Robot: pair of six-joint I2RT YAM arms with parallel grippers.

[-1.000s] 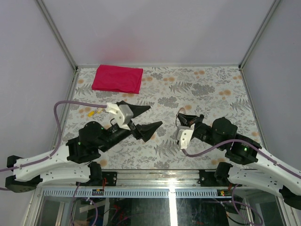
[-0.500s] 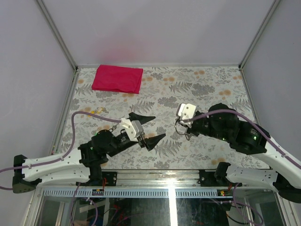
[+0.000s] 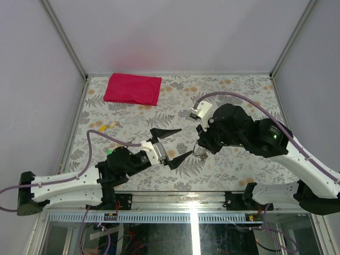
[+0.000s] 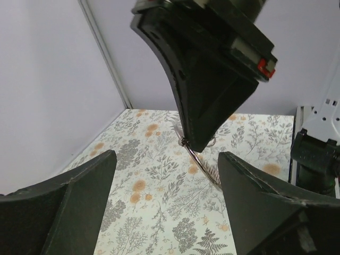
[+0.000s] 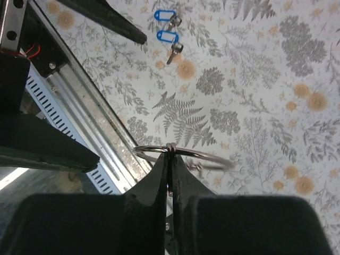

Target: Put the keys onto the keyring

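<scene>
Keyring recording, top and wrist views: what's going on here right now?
The right gripper is shut on the keyring and holds it, well above the floral-print table. The left gripper is wide open and empty. It faces the ring, with one finger to each side of the ring in its own wrist view. The two blue-headed keys lie side by side on the table. Nothing grips them and they are not yet on the ring.

Your table [image 3: 212, 85] carries a grey fern-and-orange-flower print top. At its far left lies a folded magenta cloth [image 3: 133, 89], with small yellow bits [image 3: 106, 126] near the left edge. Two blue-headed metal keys [image 5: 168, 36] lie side by side on the print.
</scene>
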